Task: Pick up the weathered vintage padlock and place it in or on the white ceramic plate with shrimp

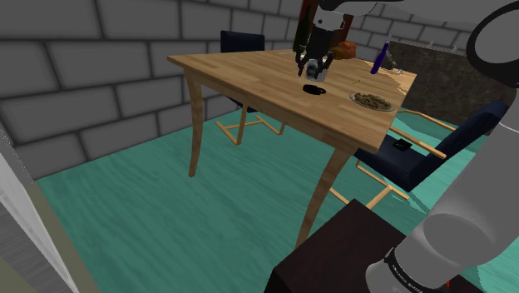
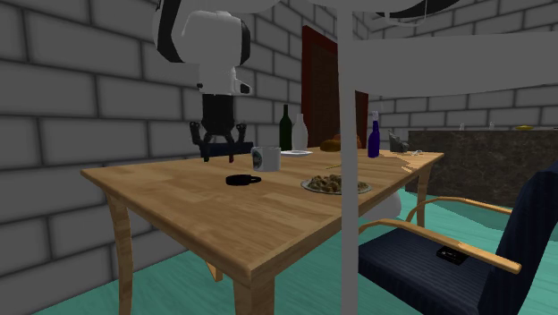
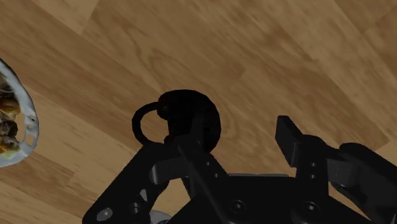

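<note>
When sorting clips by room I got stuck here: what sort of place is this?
Probably a home dining room: a wooden table carrying a plate of food, a dark bottle and a mug, with a blue armchair beside it.

Your shoulder view looks down from beside the stand point(image 1: 333, 250), over the wooden table point(image 1: 249, 79), with the gripper point(image 1: 313, 73) far off. Your second exterior view sits low, about tabletop height, close to a table corner, facing the jaws across the wood. Your wrist view looks straight down, close above the tabletop. All three share the padlock point(image 3: 184, 121) below the jaws and the plate point(image 3: 28, 121) off to one side of them.
</note>
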